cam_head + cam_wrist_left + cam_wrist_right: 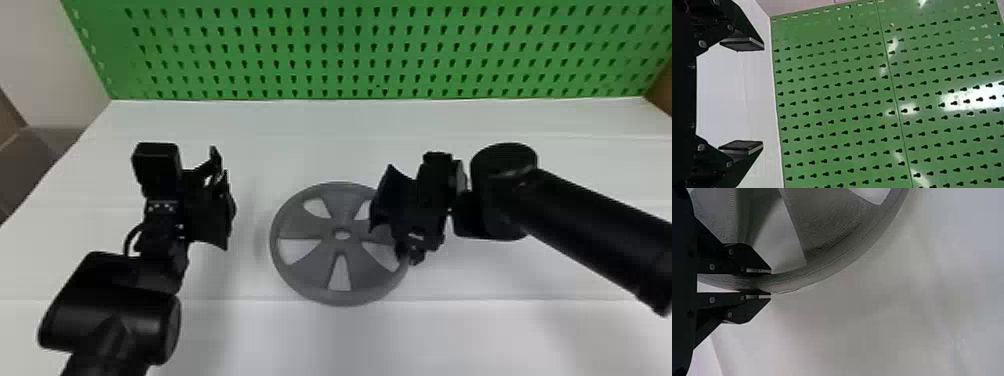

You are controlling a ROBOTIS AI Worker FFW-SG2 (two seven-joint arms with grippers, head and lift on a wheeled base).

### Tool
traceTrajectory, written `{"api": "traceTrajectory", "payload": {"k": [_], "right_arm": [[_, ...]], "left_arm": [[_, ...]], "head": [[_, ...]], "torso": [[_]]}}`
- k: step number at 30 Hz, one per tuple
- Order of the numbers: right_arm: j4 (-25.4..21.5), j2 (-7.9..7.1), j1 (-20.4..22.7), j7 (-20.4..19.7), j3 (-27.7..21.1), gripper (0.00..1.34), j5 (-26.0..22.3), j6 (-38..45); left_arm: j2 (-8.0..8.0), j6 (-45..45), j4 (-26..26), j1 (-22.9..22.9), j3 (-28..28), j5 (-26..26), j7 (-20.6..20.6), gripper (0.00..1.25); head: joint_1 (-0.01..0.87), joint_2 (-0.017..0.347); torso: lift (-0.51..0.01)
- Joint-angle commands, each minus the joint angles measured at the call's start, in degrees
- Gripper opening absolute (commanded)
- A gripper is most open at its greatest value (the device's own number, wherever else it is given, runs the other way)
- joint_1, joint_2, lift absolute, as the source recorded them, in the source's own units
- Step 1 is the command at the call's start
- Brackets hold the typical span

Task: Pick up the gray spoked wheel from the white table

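Note:
The gray spoked wheel [302, 229] lies at the middle of the white table [320, 340]. At the wheel's right side is my right gripper [397, 230]. In the right wrist view, the rim of the wheel [836, 262] passes between the two fingers of my right gripper [760, 284], which is shut on it. My left gripper [220, 202] is held left of the wheel, apart from it. Seen from its own wrist, the left gripper [742, 95] has its fingers wide apart with nothing between them.
A green perforated panel [350, 55] stands along the table's back edge. A pale wall [55, 60] rises beyond the table's far left corner. The black right forearm [595, 235] crosses over the table's right part.

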Motion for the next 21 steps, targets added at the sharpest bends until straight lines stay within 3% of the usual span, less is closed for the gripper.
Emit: {"api": "traceTrajectory", "payload": {"k": [1,21], "right_arm": [[0.0,-0.12,-0.07,0.08,0.23,0.27,-0.22,0.2],[0.88,-0.91,-1.13,0.0,-1.96,0.27,0.92,4.33]], "left_arm": [[0.0,0.0,0.0,-0.09,-0.1,-0.01,0.04,0.87],[0.08,0.09,0.09,-0.09,-0.1,-0.1,0.12,0.87]], "head": [[0.772,0.066],[0.772,0.066]], "torso": [[-0.081],[-0.081]]}}
